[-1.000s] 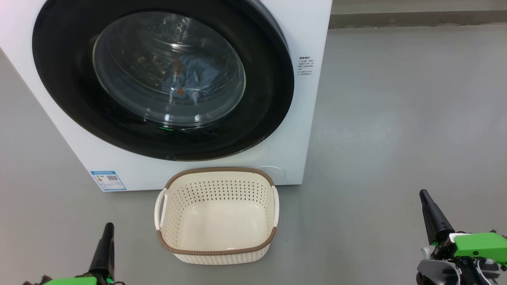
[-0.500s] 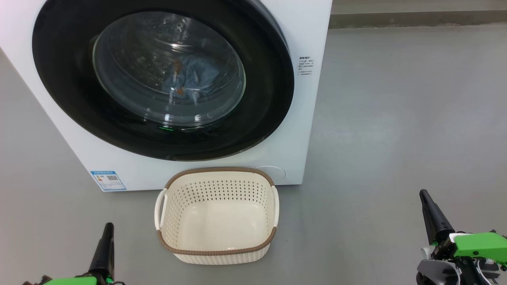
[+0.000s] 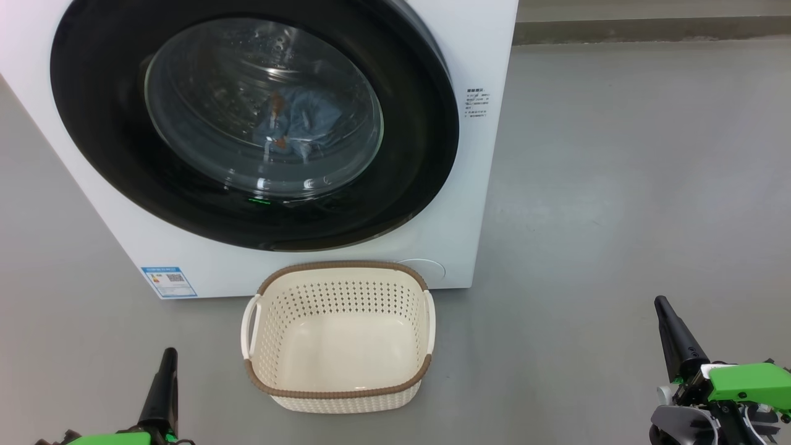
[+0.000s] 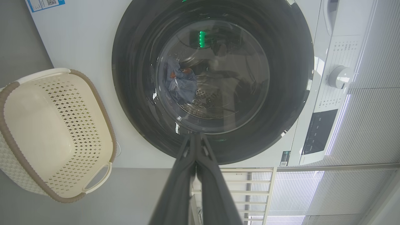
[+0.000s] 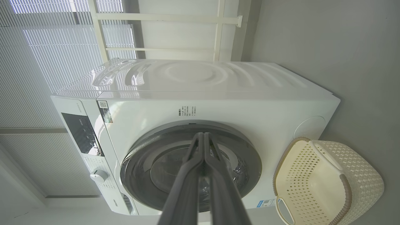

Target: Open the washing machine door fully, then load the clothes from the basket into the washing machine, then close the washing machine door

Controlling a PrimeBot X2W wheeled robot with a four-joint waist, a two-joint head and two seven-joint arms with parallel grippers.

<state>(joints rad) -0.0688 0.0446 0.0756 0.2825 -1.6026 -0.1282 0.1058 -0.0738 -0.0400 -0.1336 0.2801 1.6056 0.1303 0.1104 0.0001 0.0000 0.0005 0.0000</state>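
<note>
The white washing machine (image 3: 488, 154) stands ahead with its black-rimmed round door (image 3: 408, 185) closed flat against the front. Through the glass I see the light blue clothes (image 3: 296, 123) lying inside the drum; the same clothes (image 4: 181, 82) show in the left wrist view. The cream basket (image 3: 338, 392) with its brown rim sits on the floor just in front of the machine and holds nothing. My left gripper (image 3: 168, 355) is shut, low at the left, well short of the basket. My right gripper (image 3: 661, 303) is shut, low at the far right. Neither holds anything.
Grey floor (image 3: 618, 185) stretches to the right of the machine, up to a low ledge at the back. A control panel and knob (image 4: 339, 76) sit on the machine's top front. Window blinds and a white frame (image 5: 175, 18) stand behind it.
</note>
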